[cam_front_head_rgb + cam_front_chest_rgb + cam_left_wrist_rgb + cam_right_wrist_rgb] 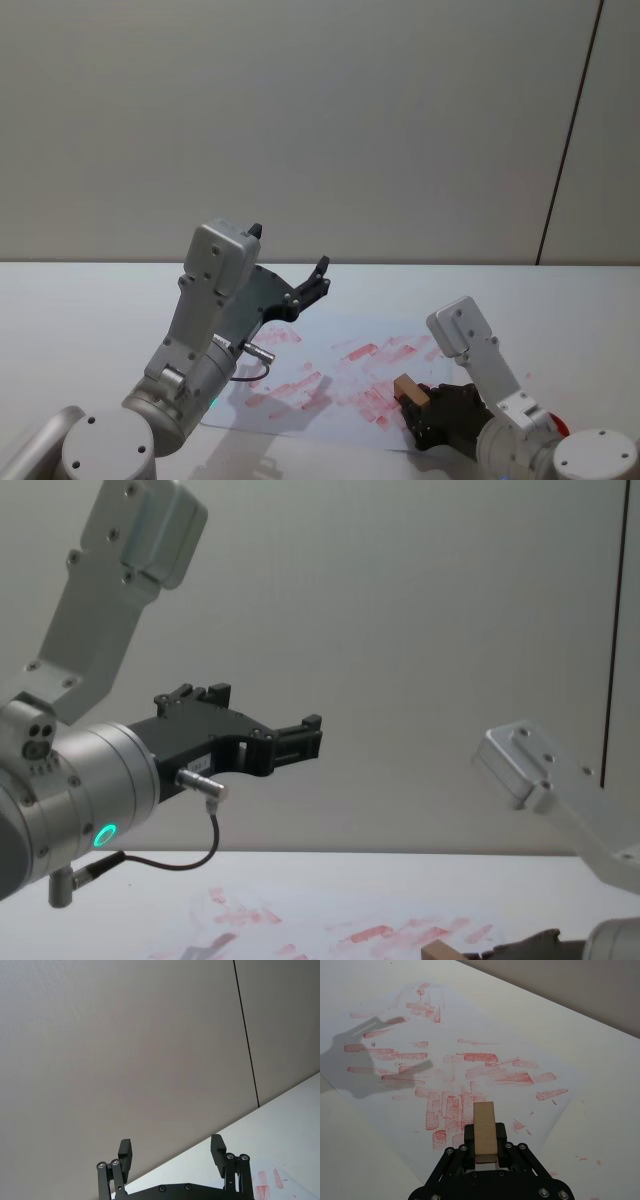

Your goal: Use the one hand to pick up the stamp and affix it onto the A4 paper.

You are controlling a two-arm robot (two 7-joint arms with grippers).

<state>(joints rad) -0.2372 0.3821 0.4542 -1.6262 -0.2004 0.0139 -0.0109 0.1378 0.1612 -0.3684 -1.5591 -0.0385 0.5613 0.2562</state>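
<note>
Stamp (pixel 484 1132) in right tool (pixel 421 408), over A4 paper (pixel 450 1032)

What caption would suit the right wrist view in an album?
Right gripper holding the wooden stamp over the A4 paper, smeared with red stamp marks.
</note>
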